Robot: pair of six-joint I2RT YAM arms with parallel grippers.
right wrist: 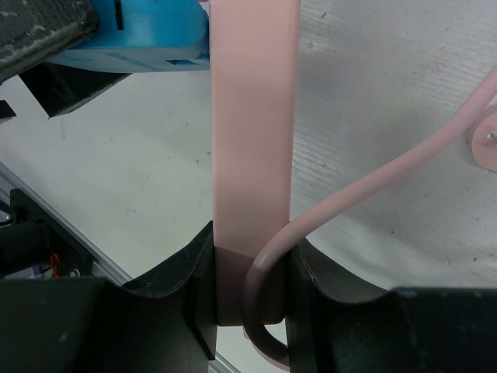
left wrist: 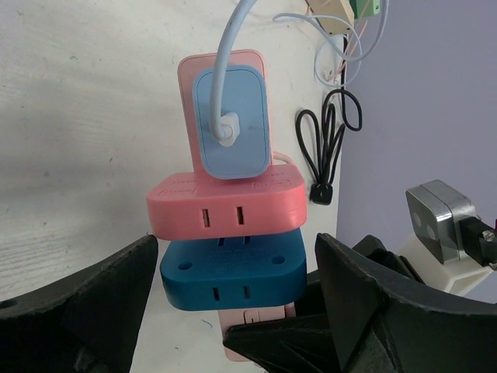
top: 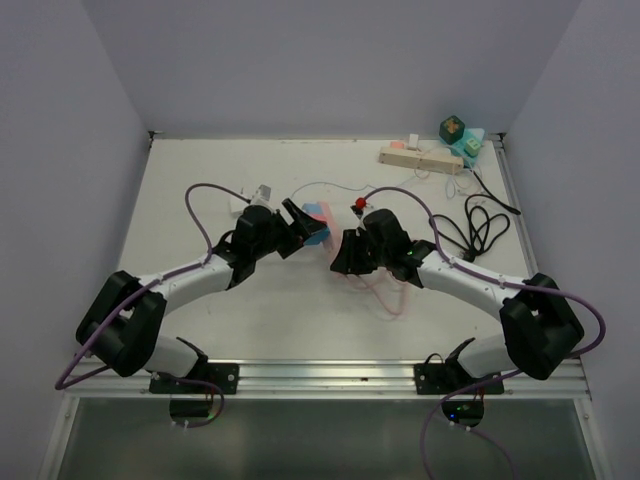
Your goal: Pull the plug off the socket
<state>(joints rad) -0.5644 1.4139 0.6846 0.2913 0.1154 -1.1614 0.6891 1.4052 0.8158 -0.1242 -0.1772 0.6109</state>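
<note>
The left pincer (left wrist: 237, 268) is spread wide, its fingers (left wrist: 85, 303) flanking the blue plug (left wrist: 233, 273) with only thin gaps on either side. Just beyond it, a pink plug (left wrist: 225, 206) sits against the blue one, and farther out a pale plug (left wrist: 233, 124) with a light cord is also seated in the pink socket (left wrist: 185, 101). All three stand in a row on the strip. The right pincer (right wrist: 248, 272) is clamped narrow on the strip's end, beside its pink cable (right wrist: 388, 179), which loops out over the counter (right wrist: 388, 62). The blue plug lies beyond this pincer, up the strip.
</note>
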